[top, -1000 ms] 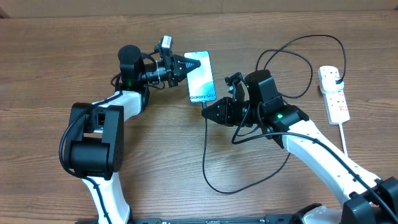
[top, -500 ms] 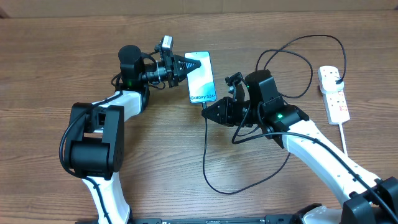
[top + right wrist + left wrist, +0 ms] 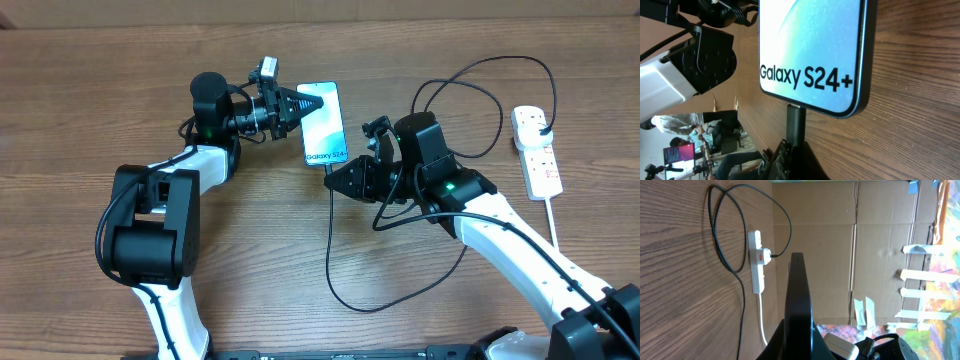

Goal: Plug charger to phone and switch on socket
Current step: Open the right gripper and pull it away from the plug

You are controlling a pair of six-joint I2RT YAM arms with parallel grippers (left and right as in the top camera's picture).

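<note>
The phone (image 3: 324,126) is held above the table with its light blue "Galaxy S24+" screen up; it fills the right wrist view (image 3: 810,50). My left gripper (image 3: 304,103) is shut on the phone's far end; in the left wrist view the phone shows edge-on (image 3: 798,295). My right gripper (image 3: 333,174) is shut on the charger's black connector tip (image 3: 795,122), which meets the phone's near edge. The thin black cable (image 3: 335,265) loops across the table to a plug (image 3: 541,134) in the white socket strip (image 3: 536,152), also in the left wrist view (image 3: 757,260).
The socket's thick white cord (image 3: 553,222) runs toward the front right edge. Cable loops (image 3: 470,90) lie behind my right arm. A cardboard wall (image 3: 840,250) stands behind the table.
</note>
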